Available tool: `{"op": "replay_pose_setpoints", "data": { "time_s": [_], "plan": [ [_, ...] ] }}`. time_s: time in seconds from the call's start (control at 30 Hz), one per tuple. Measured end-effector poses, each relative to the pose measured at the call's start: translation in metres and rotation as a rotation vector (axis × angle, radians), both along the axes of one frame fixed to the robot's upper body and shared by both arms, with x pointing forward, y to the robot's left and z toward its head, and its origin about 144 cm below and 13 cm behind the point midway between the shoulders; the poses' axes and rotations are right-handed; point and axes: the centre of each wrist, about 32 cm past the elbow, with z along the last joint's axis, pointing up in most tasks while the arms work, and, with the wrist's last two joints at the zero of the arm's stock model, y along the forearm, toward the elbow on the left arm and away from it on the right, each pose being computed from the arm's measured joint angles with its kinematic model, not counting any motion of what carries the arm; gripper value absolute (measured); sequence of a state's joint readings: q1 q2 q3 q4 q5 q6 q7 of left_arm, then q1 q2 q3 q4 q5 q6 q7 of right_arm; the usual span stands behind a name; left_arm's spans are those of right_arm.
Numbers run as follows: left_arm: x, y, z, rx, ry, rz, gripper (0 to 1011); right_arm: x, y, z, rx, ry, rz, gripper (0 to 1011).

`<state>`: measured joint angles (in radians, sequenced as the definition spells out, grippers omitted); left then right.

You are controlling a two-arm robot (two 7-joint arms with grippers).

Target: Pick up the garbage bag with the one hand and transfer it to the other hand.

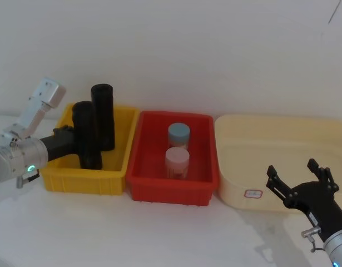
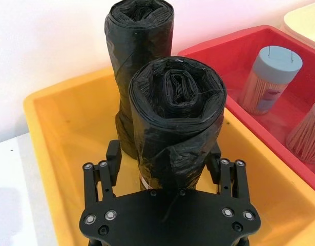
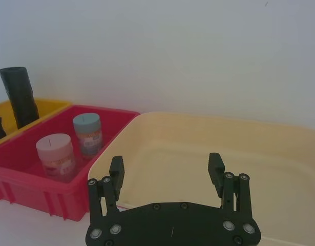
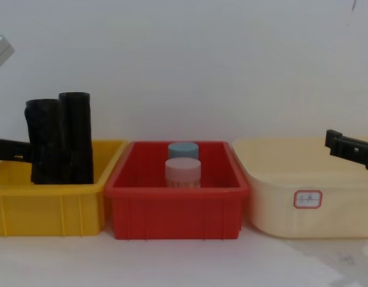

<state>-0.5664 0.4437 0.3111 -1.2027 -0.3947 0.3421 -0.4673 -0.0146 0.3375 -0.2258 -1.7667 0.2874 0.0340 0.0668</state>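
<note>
Left gripper (image 2: 165, 159), long black pincer on silver arm with green ring, reaches from 9 o'clock into yellow plastic bin (image 1: 82, 181). Fingers (image 2: 113, 156) spread wide, flanking lower body of garbage bag (image 1: 86, 136), not clamped.

Garbage bag: black crinkly plastic roll standing in bin, long axis vertical, spiral end pointing up. Taller black roll (image 1: 103, 114) just beside, at its 1 o'clock.

Red plastic bin (image 1: 171, 192) at yellow bin's 3 o'clock, holding blue-lidded jar (image 1: 178, 134) and pink-lidded jar (image 1: 177, 161).

Cream plastic tub (image 1: 237, 178) farther toward 3 o'clock.

Right gripper (image 1: 296, 169), long black pincer, by tub's near wall, fingers apart, empty.

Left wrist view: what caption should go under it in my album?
Open left gripper straddles the garbage bag standing in the yellow bin.
</note>
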Motion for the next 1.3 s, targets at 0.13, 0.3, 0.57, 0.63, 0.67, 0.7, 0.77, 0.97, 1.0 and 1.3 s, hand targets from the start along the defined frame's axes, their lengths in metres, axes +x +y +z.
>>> {"op": "replay_pose_setpoints", "data": {
  "time_s": [0.13, 0.3, 0.57, 0.63, 0.67, 0.7, 0.77, 0.97, 1.0, 1.3],
  "plan": [
    [0.001, 0.0, 0.0, 0.002, 0.003, -0.002, 917, 0.0, 0.0, 0.0, 0.0, 0.0, 0.0, 1001],
    [0.002, 0.0, 0.001, 0.003, 0.005, -0.003, 805, 0.0, 0.0, 0.0, 0.0, 0.0, 0.0, 1002],
    [0.003, 0.0, 0.001, 0.005, 0.007, -0.005, 557, 0.0, 0.0, 0.0, 0.0, 0.0, 0.0, 1001],
    [0.003, 0.0, 0.001, 0.005, 0.007, -0.005, 506, 0.0, 0.0, 0.0, 0.0, 0.0, 0.0, 1001],
    [0.003, 0.0, 0.001, 0.005, 0.007, -0.005, 498, 0.0, 0.0, 0.0, 0.0, 0.0, 0.0, 1002],
    [0.003, 0.0, 0.001, 0.005, 0.007, -0.005, 485, 0.0, 0.0, 0.0, 0.0, 0.0, 0.0, 1001],
    [0.004, 0.0, 0.001, 0.005, 0.008, -0.005, 474, 0.0, 0.0, 0.0, 0.0, -0.001, 0.001, 1001],
    [0.004, 0.0, 0.001, 0.006, 0.009, -0.006, 429, 0.005, 0.003, 0.003, -0.012, 0.0, 0.026, 1001],
    [0.004, 0.0, 0.001, 0.006, 0.009, -0.006, 426, 0.006, 0.004, 0.004, -0.015, 0.001, 0.032, 1001],
    [0.004, 0.0, 0.001, 0.006, 0.009, -0.007, 398, 0.02, 0.016, 0.018, -0.049, 0.018, 0.127, 1001]
  ]
}}
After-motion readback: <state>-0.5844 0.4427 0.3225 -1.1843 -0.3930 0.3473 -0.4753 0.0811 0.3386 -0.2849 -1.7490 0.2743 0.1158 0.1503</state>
